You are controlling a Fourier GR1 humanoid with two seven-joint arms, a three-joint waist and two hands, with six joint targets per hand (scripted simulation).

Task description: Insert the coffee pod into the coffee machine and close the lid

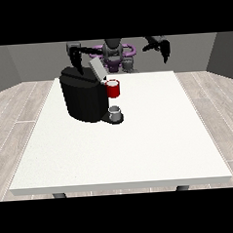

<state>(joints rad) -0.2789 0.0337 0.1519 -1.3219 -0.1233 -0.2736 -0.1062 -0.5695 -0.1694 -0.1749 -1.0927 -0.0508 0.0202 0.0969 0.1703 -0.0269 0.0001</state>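
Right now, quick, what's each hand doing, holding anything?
Hand at the view's left: above the coffee machine, holding nothing; fingers cannot be told.
Hand at the view's right: raised clear of the table, holding nothing; fingers cannot be told.

A bare test room: a large white rectangular table [140,146] stands on pale grey wood-plank flooring [20,114], enclosed by plain grey walls [17,61] with no windows or furnishings. A humanoid robot with purple trim [115,52] is stationed behind the table, where a black boxy coffee machine [83,98] is set.
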